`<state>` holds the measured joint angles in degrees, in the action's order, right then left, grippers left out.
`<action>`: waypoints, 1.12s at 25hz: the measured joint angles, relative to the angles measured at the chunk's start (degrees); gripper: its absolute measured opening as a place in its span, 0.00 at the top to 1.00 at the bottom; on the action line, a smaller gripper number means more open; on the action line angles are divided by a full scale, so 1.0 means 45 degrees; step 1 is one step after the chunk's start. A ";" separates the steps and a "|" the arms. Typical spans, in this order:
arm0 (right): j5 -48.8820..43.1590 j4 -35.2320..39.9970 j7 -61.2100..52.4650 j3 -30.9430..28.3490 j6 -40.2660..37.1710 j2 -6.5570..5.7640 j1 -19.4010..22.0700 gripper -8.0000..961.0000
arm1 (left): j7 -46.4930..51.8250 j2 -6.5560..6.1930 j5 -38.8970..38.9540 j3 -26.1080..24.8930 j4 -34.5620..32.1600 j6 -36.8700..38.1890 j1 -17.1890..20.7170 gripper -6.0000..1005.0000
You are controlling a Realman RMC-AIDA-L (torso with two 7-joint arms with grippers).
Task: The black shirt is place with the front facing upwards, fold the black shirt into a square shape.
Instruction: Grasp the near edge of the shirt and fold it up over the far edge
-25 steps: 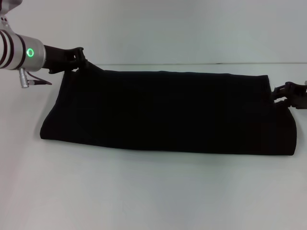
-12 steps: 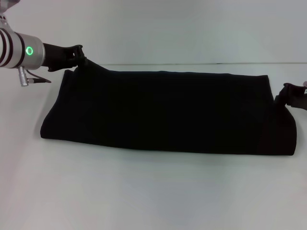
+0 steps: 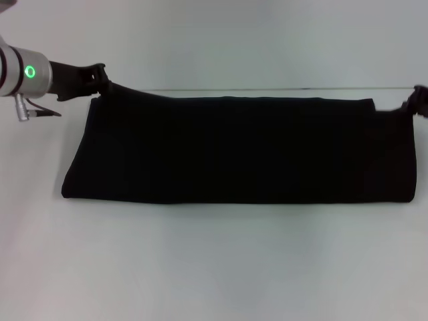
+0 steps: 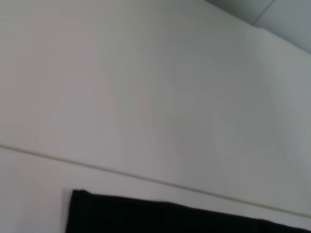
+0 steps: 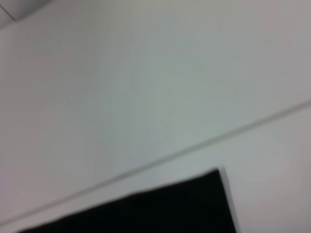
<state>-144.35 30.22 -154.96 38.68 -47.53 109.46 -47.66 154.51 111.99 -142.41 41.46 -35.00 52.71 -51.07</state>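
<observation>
The black shirt (image 3: pixel 241 150) lies on the table as a long, plain black band folded lengthwise, with no lettering showing. My left gripper (image 3: pixel 101 77) is at the shirt's far left corner, shut on the cloth, which rises in a small peak toward it. At the far right corner, by the picture's edge, my right gripper (image 3: pixel 416 101) is shut on the cloth too. The band still sags between them. Each wrist view shows only one corner of the black shirt (image 4: pixel 170 218) (image 5: pixel 160 208) on the table.
The white table (image 3: pixel 214 267) stretches wide in front of the shirt. A seam runs just behind the shirt's back hem, with more white table beyond.
Both grippers have moved outward and farther back, each pulling its corner of the shirt. The band is now straighter and tauter, and its near edge has shifted slightly away from me.
</observation>
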 joint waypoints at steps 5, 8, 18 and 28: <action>0.0391 0.0740 0.0026 0.0037 0.0168 0.0034 -0.0138 0.96 | 0.0281 -0.0005 0.0028 -0.0018 -0.0473 0.0003 0.0060 0.91; 0.0381 0.0599 0.0042 0.0207 0.0924 0.0067 -0.0390 0.96 | 0.0304 -0.0005 0.0040 -0.0024 -0.0523 -0.0188 -0.0046 0.91; 0.0292 -0.1538 0.0056 0.1816 0.5138 0.0442 -0.0927 0.96 | 0.0171 0.0124 -0.0031 0.0561 0.0445 -0.2460 -0.0340 0.91; 0.0280 -0.1568 0.0065 0.2130 0.5592 0.0536 -0.1128 0.90 | 0.0144 0.0151 -0.0048 0.0781 0.0755 -0.3066 -0.0437 0.90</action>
<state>-143.09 23.16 -154.67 48.27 -22.37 111.88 -52.74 155.17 112.67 -142.63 44.97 -31.60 38.91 -53.03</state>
